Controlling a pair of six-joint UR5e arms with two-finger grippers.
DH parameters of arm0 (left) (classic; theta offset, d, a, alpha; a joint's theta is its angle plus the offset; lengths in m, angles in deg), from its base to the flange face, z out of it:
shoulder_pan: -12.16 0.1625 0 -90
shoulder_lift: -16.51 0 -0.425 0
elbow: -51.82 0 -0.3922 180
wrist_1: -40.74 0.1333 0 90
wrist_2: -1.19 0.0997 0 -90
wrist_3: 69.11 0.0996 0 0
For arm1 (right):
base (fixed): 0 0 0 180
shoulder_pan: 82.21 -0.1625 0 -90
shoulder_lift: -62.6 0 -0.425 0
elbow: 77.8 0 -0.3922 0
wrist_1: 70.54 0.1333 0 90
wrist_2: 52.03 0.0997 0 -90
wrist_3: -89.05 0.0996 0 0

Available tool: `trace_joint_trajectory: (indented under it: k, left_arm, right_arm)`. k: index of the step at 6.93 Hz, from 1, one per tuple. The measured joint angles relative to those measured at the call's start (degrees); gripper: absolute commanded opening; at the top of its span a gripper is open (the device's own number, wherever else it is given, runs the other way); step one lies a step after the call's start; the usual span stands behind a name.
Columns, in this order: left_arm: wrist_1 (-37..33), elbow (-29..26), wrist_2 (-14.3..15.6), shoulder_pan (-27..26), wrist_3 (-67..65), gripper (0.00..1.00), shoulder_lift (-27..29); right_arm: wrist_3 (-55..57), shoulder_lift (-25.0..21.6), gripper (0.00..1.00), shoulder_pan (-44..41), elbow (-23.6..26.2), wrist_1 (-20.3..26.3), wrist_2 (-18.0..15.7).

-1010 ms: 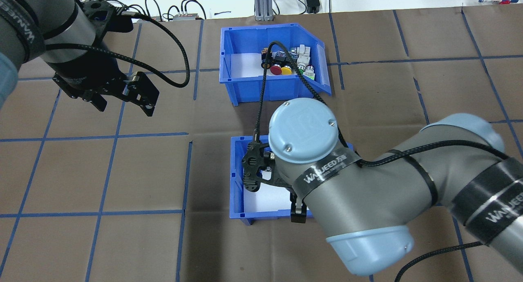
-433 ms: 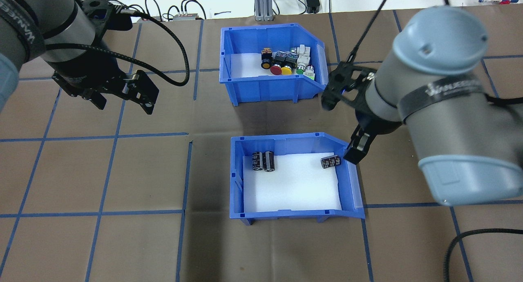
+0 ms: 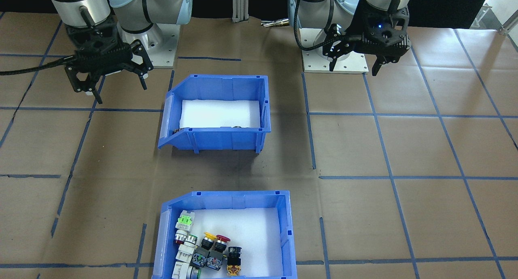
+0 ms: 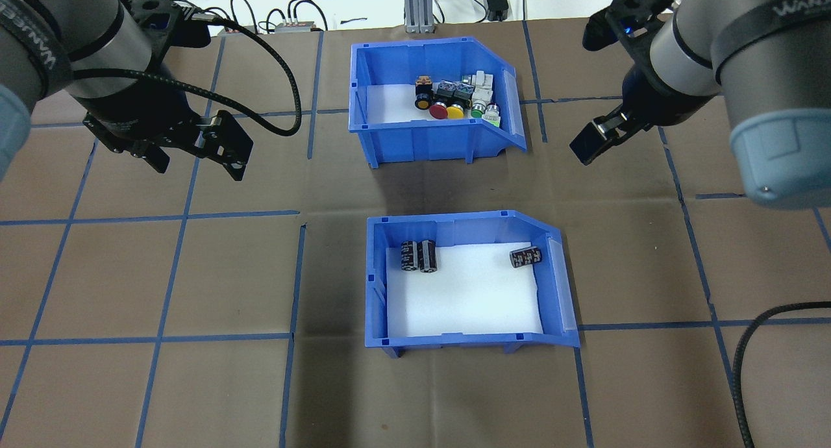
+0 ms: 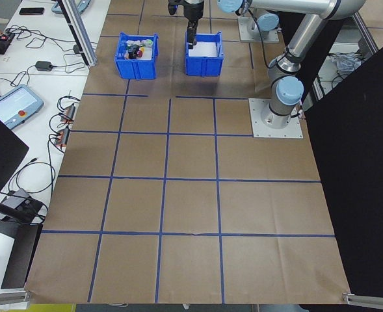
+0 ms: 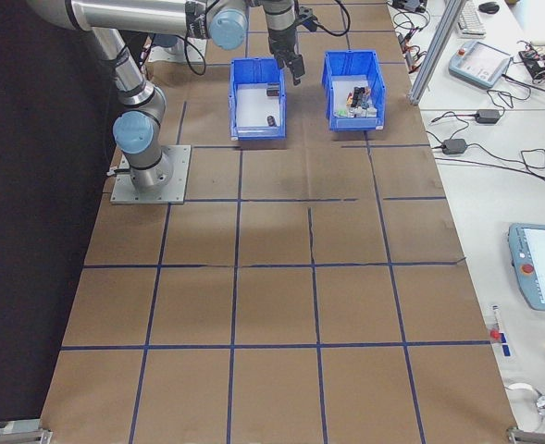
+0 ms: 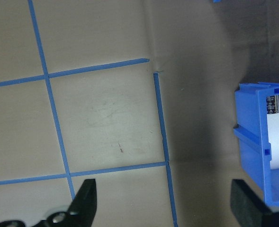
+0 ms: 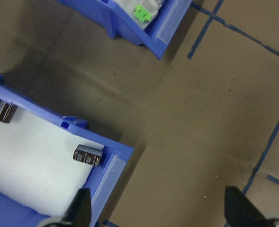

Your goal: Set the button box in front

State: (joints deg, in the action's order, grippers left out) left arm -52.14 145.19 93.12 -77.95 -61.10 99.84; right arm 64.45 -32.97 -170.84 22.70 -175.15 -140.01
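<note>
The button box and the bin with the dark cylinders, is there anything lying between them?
Nothing: in the overhead view only a bare strip of brown table cover separates the button box from the bin with dark cylinders.

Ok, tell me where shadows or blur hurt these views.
Overhead exterior: a dark shadow lies between the button box and the nearer bin. Right wrist-mounted: the fingers are blurred and shade darkens the paper. Exterior left: both bins are tiny.
</note>
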Motion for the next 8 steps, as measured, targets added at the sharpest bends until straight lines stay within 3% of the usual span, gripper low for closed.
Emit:
trace_joint_trajectory:
  k: [2, 4, 8]
  left_arm:
    - [0.06, -0.06, 0.00, 0.02, -0.01, 1.00, 0.00]
    - [0.07, -0.06, 0.00, 0.02, -0.01, 1.00, -0.01]
    - [0.07, -0.03, 0.00, 0.02, -0.01, 1.00, -0.03]
  right_arm:
    - [13.74, 4.71, 1.00, 0.21, -5.37, 4.53, -0.29]
    - [22.61, 6.30, 1.00, 0.34, -6.97, 8.47, -0.34]
    - [25.36, 6.25, 1.00, 0.39, -7.50, 10.32, -0.58]
